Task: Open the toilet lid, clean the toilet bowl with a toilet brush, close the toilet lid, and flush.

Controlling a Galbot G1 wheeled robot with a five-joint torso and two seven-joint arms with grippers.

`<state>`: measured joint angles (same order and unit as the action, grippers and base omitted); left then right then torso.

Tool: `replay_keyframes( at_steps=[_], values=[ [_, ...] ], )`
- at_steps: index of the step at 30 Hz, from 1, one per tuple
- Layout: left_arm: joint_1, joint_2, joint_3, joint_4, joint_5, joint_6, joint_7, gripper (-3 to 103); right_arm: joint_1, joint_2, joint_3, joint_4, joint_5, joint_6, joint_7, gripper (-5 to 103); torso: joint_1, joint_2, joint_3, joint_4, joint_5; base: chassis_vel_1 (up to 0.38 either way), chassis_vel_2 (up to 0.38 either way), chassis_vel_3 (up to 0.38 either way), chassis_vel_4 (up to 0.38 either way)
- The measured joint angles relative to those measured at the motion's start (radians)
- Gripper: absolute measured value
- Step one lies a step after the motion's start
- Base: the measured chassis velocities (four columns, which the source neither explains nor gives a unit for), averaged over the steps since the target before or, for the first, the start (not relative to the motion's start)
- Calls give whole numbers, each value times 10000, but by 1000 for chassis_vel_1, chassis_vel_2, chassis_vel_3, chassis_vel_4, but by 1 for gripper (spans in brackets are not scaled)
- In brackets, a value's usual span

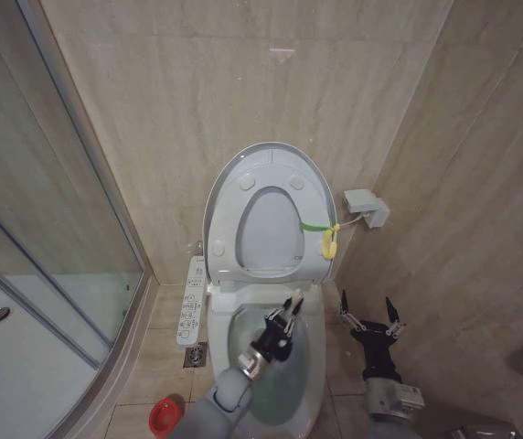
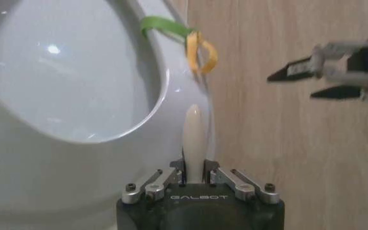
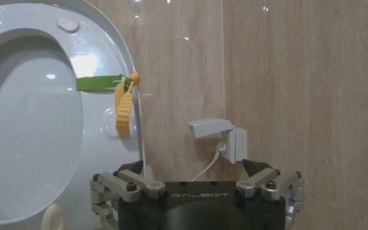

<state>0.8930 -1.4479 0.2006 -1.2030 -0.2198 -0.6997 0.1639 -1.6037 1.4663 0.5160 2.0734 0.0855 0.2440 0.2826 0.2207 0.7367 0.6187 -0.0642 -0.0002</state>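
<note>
The beige tiled floor (image 1: 156, 361) carries the white toilet bowl (image 1: 312, 416), which stands against the back wall. Left of the bowl's base a square metal drain (image 1: 196, 355) sits flush in the tiles; nearer than the drain, a round red holder (image 1: 164, 417) stands on the floor, apart from the bowl

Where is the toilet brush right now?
In the head view, the left pincer grips the toilet brush by its pale handle, above the open toilet bowl, just below the raised toilet lid.
</note>
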Motion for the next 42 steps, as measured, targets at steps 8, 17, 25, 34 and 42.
replay_keyframes(
  at_steps=[8,17,25,34,42],
  values=[
    [212,303,37,129,-46,1512,-354,19,0,0,0,0,0,0,0,100,-1,1,-2,4,2,0,0,0,0],
    [132,31,-63,176,212,86,396,19,0,0,0,0,0,0,0,100,0,0,0,0,2,0,0,0,0],
    [171,146,-274,521,493,1077,73,19,0,0,0,0,0,0,0,100,-1,1,-1,3,1,0,0,0,0],
    [115,48,-379,298,778,48,57,19,0,0,0,0,0,0,0,100,0,1,0,2,1,0,0,0,0],
    [178,135,-259,498,401,250,496,19,0,0,0,0,0,0,0,100,0,0,0,3,1,0,0,0,0]
  ],
)
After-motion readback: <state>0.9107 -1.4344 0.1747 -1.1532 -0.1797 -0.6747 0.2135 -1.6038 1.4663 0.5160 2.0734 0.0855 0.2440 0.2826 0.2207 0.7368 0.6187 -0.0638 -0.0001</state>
